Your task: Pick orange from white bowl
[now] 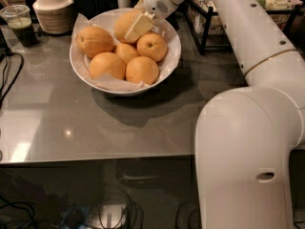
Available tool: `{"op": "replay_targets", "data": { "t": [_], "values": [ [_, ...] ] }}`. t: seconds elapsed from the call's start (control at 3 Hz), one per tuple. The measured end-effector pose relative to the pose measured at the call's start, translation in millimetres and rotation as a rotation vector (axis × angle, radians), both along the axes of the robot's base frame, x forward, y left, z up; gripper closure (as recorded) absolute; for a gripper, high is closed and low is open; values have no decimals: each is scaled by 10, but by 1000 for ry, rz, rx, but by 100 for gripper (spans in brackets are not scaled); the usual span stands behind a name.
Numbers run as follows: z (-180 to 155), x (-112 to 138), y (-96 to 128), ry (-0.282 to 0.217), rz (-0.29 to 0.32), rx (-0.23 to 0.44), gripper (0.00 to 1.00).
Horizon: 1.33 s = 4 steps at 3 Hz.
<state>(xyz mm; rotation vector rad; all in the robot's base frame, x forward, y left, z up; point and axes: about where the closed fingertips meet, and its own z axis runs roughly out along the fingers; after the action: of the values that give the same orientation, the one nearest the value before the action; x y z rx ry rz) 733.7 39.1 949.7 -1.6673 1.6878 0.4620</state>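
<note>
**Gripper on the back orange in the white bowl**

The gripper [137,27] reaches down from the top of the view into the far side of the white bowl [174,56], its pale yellow tip lying flat against the orange [123,24]. Only that one face of the tool shows. The rest is behind the wrist housing and the fruit, so I cannot tell whether it has hold of the orange.

The orange sits at the back of the bowl, against the far rim, and is partly covered by the gripper. Five smaller oranges [107,65] crowd in front of it on crinkled white paper [114,84].

The bowl stands on a grey table [71,123]. A ribbed beige container [53,14] and a plastic cup [19,24] are near the far left edge. The white arm [257,37] fills the right side and hides the table behind it. Dark cables [9,78] trail off the left edge.
</note>
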Motion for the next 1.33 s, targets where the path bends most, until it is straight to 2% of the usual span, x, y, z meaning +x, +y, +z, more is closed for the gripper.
{"op": "replay_targets", "data": {
  "t": [0.33,0.67,1.33],
  "values": [
    [0,0,0,0,0,0,100],
    [214,-101,-103,-26,-5,39,100],
    [868,-507,-434,-127,-20,198,100]
  ]
}}
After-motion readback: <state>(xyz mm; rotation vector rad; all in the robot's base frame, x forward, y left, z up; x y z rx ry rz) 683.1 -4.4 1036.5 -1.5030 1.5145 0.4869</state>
